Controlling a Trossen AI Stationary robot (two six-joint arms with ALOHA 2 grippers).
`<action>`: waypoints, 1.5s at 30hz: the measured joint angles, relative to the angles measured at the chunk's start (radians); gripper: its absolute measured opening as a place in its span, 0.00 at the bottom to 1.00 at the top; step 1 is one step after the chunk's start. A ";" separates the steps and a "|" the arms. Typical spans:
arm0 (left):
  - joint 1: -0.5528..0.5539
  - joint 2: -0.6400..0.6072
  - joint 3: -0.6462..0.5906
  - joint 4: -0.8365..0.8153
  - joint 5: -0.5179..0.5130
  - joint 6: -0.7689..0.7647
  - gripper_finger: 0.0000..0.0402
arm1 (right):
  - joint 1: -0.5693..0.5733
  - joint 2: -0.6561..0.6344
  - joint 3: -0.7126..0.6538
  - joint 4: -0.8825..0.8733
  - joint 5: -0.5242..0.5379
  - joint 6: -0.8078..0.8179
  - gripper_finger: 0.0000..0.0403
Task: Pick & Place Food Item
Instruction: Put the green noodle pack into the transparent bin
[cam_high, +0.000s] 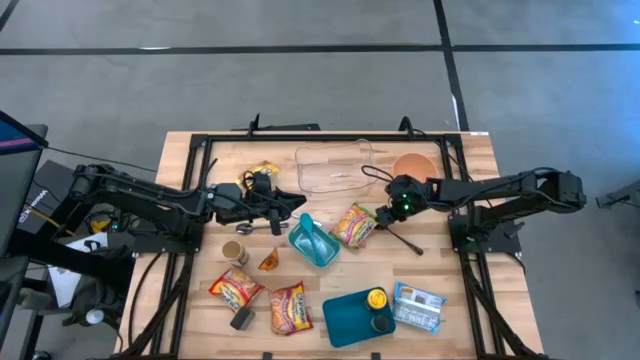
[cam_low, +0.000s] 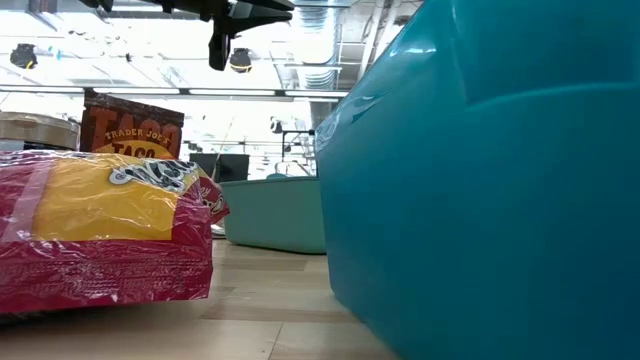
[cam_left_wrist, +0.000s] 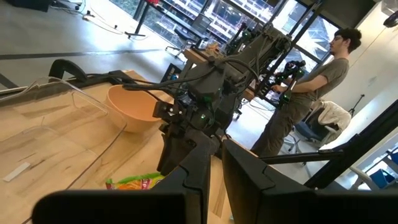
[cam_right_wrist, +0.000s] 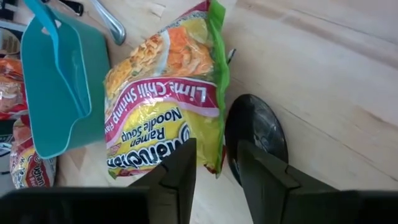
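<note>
A yellow, red and green ramen noodle packet (cam_high: 353, 224) lies on the wooden table, just right of a teal container (cam_high: 312, 242). My right gripper (cam_high: 383, 213) is at the packet's right end but has not yet closed on it; the right wrist view shows the packet (cam_right_wrist: 165, 106) running away from my fingers. My left gripper (cam_high: 297, 205) is shut and empty. It hangs left of the teal container, and its fingers (cam_left_wrist: 193, 174) point toward the right arm. My right gripper is still part open at the ramen packet's right end, not yet pinching it. The fingers slant down from the table's right side. The packet still lies on the table.
A black utensil (cam_right_wrist: 258, 130) lies right beside the ramen packet's right corner. A clear tub (cam_high: 335, 168) and an orange bowl (cam_high: 413, 165) stand at the back. More noodle packets (cam_high: 290, 307), a teal tray (cam_high: 350, 318) and a blue packet (cam_high: 418, 305) lie near the front. A person (cam_left_wrist: 305, 93) stands beyond the table.
</note>
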 joint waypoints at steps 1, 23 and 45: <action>0.000 0.000 0.000 0.000 0.000 0.000 0.09 | 0.000 0.000 0.000 -0.004 0.000 0.008 0.28; 0.000 0.000 0.000 0.000 0.005 0.000 0.09 | 0.046 0.078 0.000 0.081 0.000 0.090 0.28; 0.000 0.000 0.000 0.000 -0.002 0.000 0.09 | 0.045 0.093 0.000 0.154 0.041 0.116 0.27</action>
